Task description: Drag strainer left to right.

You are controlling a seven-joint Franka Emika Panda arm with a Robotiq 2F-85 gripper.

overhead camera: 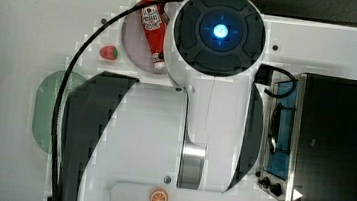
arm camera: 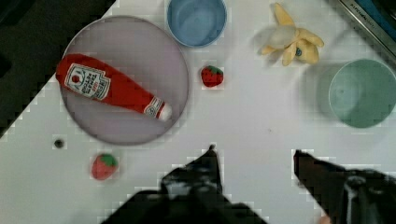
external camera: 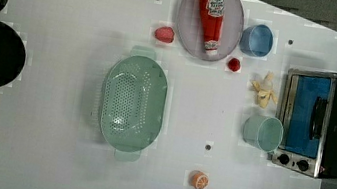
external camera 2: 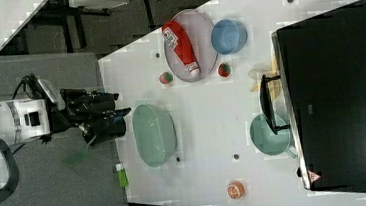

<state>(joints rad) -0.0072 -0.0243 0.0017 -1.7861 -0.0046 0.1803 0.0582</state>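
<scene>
Top view: arm covers mid-frame, so the strainer shows just as a pale green sliver at centre-left. Left view has it whole, mid-frame on the white table, well apart from the ketchup bottle on a grey plate; the bottle's label text is too small to read. Gripper spread, holding nothing, over bare table. Toaster oven cut off at the right view's right edge.
</scene>
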